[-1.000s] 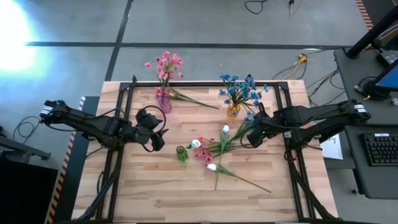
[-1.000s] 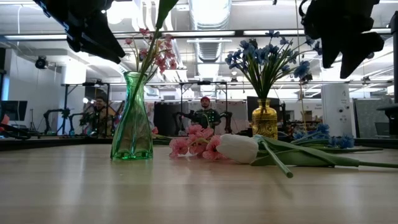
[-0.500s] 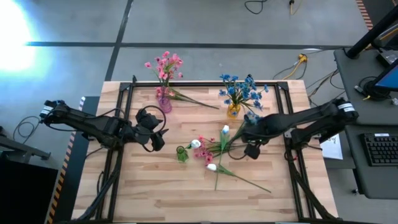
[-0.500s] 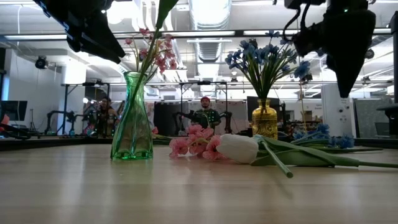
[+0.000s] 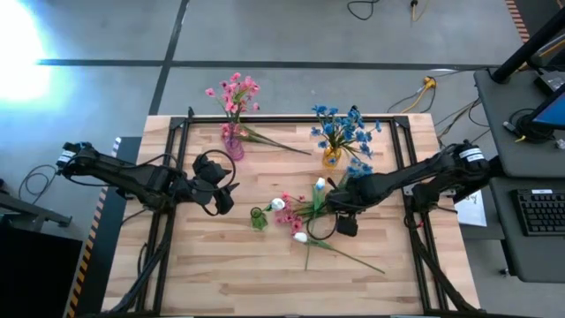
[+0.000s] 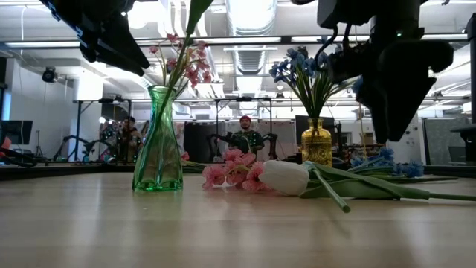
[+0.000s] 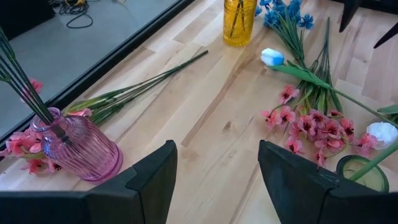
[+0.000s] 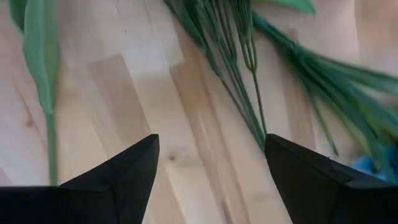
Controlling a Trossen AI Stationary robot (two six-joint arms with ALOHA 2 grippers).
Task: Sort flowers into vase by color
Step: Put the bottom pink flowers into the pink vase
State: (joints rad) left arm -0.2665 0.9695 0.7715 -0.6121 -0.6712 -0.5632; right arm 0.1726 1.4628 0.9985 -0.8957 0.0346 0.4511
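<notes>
High view: pink vase (image 5: 234, 146) and yellow vase (image 5: 331, 157) already hold matching sprigs; loose flowers (image 5: 305, 215) lie mid-table. Right gripper (image 5: 346, 226), fingers apart and empty, hangs above their stems. Left gripper (image 5: 224, 196) waits, released.

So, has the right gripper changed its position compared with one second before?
Yes. In the high view the right gripper has moved away from the yellow vase toward the table's centre, and now sits open over the loose stems lying there.

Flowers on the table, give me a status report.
Right gripper open, low over loose stems. Left gripper open, waiting table-left. Pink flowers lie unsorted. Nothing blocking.
</notes>
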